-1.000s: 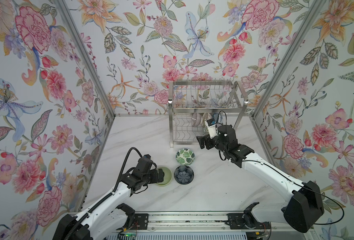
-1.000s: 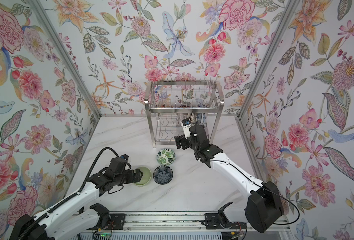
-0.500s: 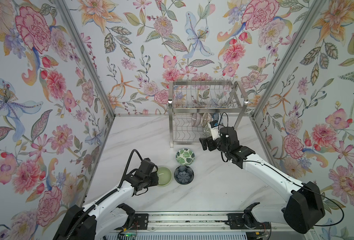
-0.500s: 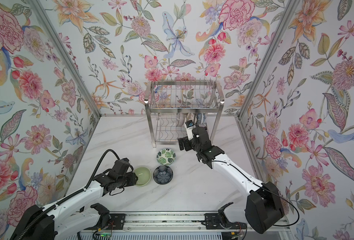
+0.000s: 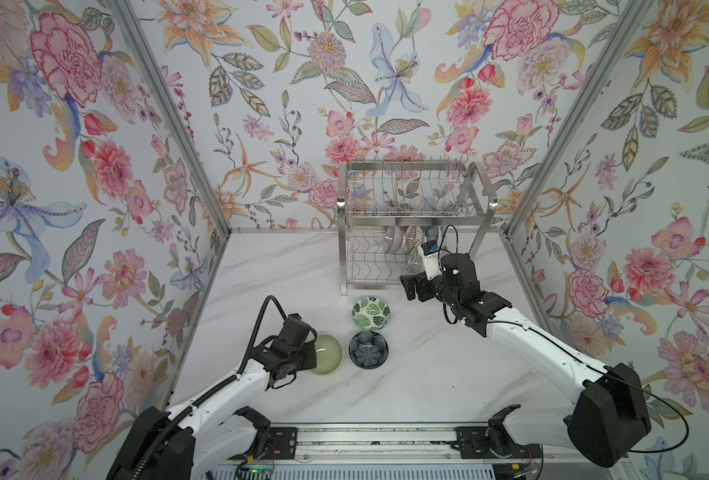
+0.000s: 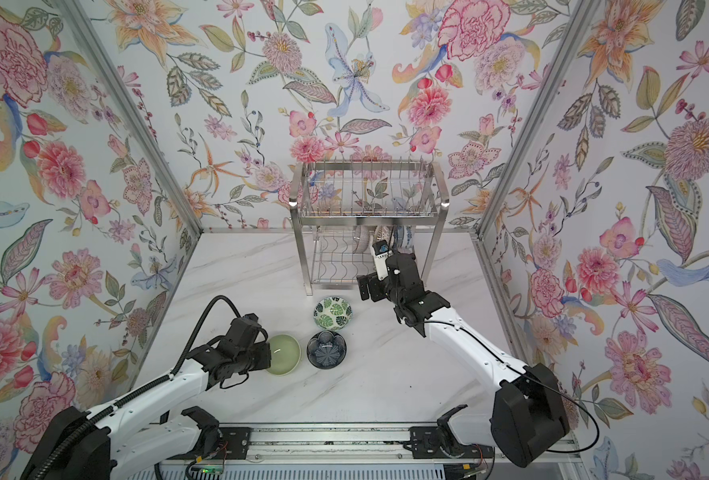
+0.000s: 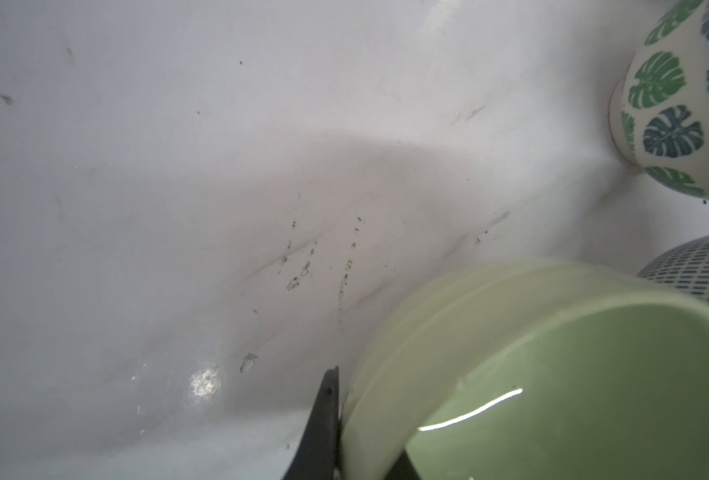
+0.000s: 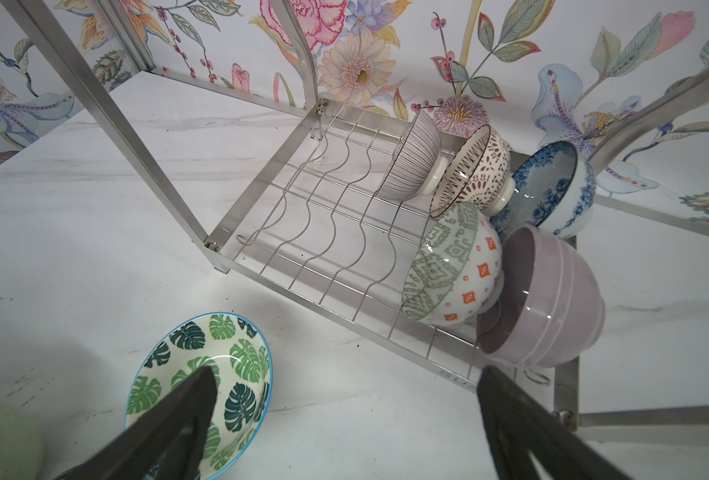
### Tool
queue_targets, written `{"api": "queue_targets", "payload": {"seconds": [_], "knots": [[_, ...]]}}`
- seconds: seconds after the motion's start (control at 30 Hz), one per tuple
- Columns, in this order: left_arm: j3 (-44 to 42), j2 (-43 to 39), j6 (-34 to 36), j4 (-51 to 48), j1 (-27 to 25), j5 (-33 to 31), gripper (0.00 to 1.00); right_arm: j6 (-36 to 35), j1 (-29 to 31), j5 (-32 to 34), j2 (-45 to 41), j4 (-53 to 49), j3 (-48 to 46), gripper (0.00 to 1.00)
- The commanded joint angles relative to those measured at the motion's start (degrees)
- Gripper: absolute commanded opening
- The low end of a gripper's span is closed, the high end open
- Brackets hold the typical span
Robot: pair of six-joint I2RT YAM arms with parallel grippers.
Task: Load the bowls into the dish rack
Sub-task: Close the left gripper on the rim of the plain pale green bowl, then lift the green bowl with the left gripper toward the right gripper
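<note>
Bowls in both top views: the green leaf bowl [image 5: 371, 313], navy bowl [image 5: 368, 349] and pale green bowl [image 5: 328, 354] sit on the table [image 5: 427, 374] before the dish rack [image 5: 411, 216], whose lower-shelf bowls hide behind its top tier and the right gripper [image 5: 414, 287], while the left gripper [image 5: 312, 355] covers the pale green rim. Left wrist: one black finger [image 7: 323, 424] presses that bowl's outer wall, its mate hidden, jaws pinched on the rim. Right wrist: fingers spread wide and empty, one masking the leaf bowl, with five bowls [image 8: 452, 266] leaning on edge at the lower shelf's end, the lilac bowl [image 8: 552, 299] nearest.
</note>
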Motion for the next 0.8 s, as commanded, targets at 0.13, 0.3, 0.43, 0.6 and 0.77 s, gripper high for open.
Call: {"api": "queue_targets", "payload": {"seconds": [0.13, 0.3, 0.43, 0.6, 0.77], "knots": [[11.8, -1.2, 9.5, -5.0, -0.3, -7.8, 0.00, 0.8, -0.6, -1.8, -0.6, -0.4, 0.9, 0.99], [19.2, 2.7, 16.4, 3.7, -0.8, -15.8, 0.00, 1.2, -0.8, -2.6, -1.2, 1.4, -0.2, 0.99], [23.3, 9.0, 18.4, 13.3, -4.4, -17.1, 0.00, 2.1, -0.9, -2.7, -2.9, 0.8, 0.0, 0.99], [28.9, 16.2, 23.5, 19.8, -7.2, -14.9, 0.00, 1.2, -1.3, -7.1, -8.2, 0.6, -1.0, 0.99], [34.4, 22.9, 25.6, 25.3, -8.2, -12.2, 0.00, 0.9, -1.2, -11.7, -12.1, -1.4, -1.6, 0.99]]}}
